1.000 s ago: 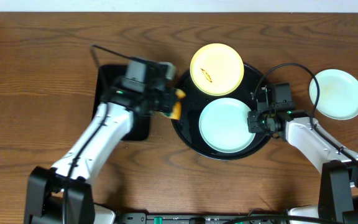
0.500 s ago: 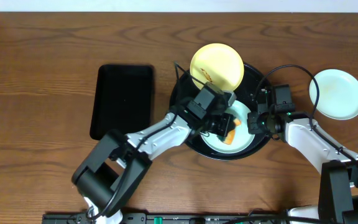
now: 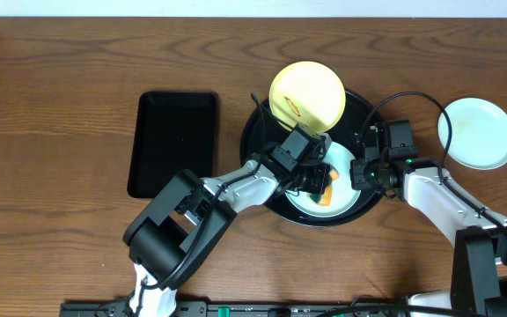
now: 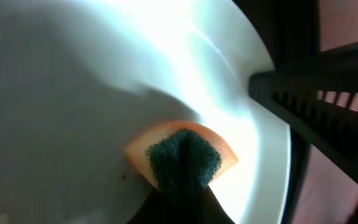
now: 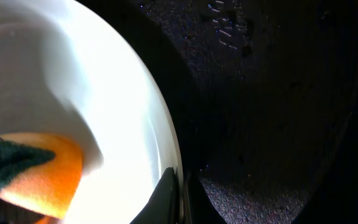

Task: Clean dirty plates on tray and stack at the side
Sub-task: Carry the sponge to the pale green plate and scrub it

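From the near edge of the worktop (image 3: 60,132) the left arm reaches up and to the right, elbow bent, with its wrist over the round black tray (image 3: 365,123). The left end effector (image 3: 322,187) is clamped on an orange sponge (image 4: 182,155) with a dark green scouring face, pressed against the mint-white plate (image 3: 343,195) lying in the tray's near half. The right arm slants in from the near right corner, forearm low. The right end effector (image 5: 180,186) is pinched narrow on that plate's right rim. Farther back, the yellow plate (image 3: 306,97), with a small brown smear, lies over the tray's far rim. A second mint-white plate (image 3: 476,132) lies on the worktop to the right, apart from the tray. A rectangular tray (image 3: 176,141) lies to the left.
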Controlling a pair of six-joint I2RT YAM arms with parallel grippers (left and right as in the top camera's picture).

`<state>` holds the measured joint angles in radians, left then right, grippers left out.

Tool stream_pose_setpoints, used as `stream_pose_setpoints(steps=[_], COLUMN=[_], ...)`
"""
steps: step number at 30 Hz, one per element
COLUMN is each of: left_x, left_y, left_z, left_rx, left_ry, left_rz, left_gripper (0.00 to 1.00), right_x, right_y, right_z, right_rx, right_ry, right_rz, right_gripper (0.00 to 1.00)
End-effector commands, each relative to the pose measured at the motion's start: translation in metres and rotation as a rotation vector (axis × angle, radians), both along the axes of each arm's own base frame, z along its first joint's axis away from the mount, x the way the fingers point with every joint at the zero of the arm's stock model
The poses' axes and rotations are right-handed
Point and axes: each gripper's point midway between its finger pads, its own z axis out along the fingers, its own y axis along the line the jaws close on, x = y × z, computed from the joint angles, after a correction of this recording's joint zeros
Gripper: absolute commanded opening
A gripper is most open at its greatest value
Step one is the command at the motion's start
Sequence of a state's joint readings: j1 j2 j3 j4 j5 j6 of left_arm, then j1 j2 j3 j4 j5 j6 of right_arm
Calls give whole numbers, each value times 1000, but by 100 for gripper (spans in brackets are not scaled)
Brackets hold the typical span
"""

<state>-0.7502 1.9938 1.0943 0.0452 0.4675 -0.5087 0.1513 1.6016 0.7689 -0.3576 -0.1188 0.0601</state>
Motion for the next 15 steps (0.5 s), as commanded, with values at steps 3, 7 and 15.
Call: stream_pose_setpoints(steps=[3, 7, 15], left_x=[20, 28, 43], left_y=[22, 29, 50], left_z=[-15, -16, -11], left_rx=[136, 149, 187], left_ry=[-96, -109, -137], left_rz=[47, 67, 92], left_gripper=[8, 7, 8], right_x=[-5, -5, -5], right_y=[2, 2, 2], right_z=[-5, -5, -5], right_rx=[-3, -3, -3], right_ry=[17, 17, 17], right_rz=[3, 3, 3], right_gripper=[1, 1, 1])
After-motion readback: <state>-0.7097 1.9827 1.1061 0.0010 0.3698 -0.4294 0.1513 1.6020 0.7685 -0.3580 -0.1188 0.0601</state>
